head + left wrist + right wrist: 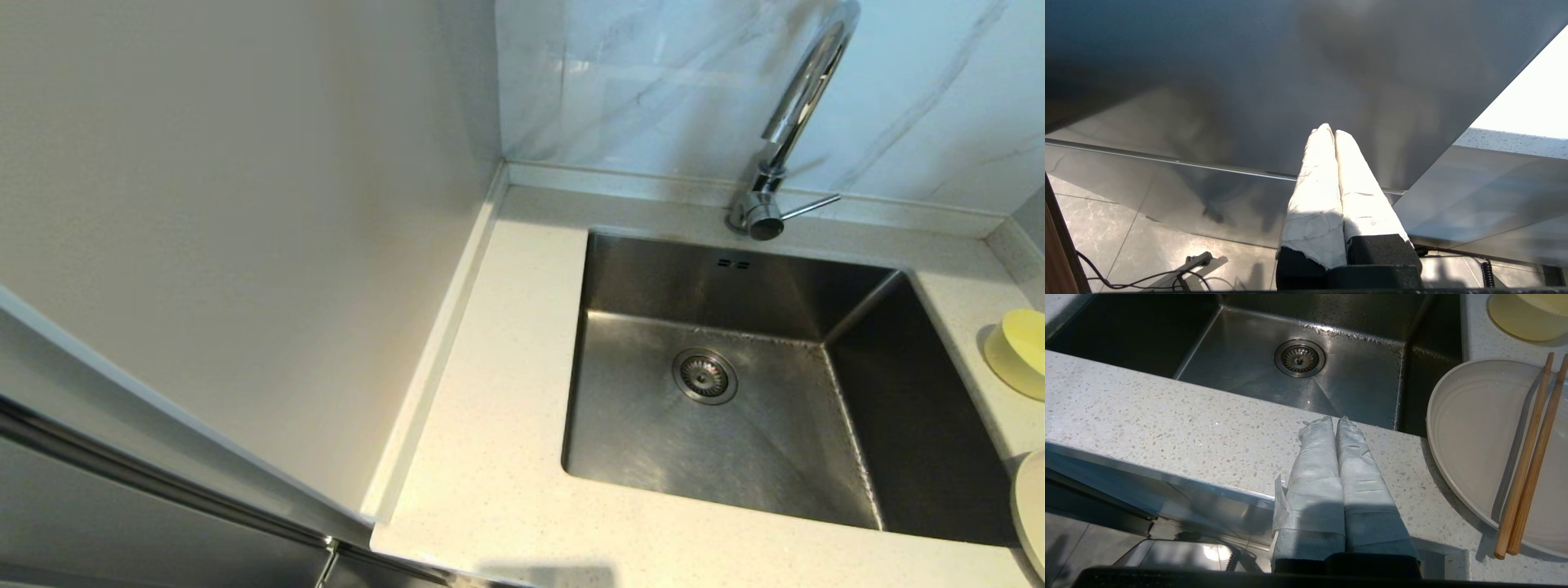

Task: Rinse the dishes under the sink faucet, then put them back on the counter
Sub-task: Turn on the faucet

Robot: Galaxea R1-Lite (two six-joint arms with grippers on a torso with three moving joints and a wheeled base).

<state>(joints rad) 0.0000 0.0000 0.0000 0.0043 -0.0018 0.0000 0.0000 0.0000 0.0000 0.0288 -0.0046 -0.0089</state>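
both pincers closed, empty; we should open the right pincer (1336, 420) and approach the plate (1470, 437) at two o'clock.

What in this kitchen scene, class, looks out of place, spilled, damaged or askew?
Nothing stands out. The chopsticks lie side by side across the plate, the bowl sits on the counter beyond it, and the sink holds nothing. Both the left gripper and right gripper are shut, holding nothing.
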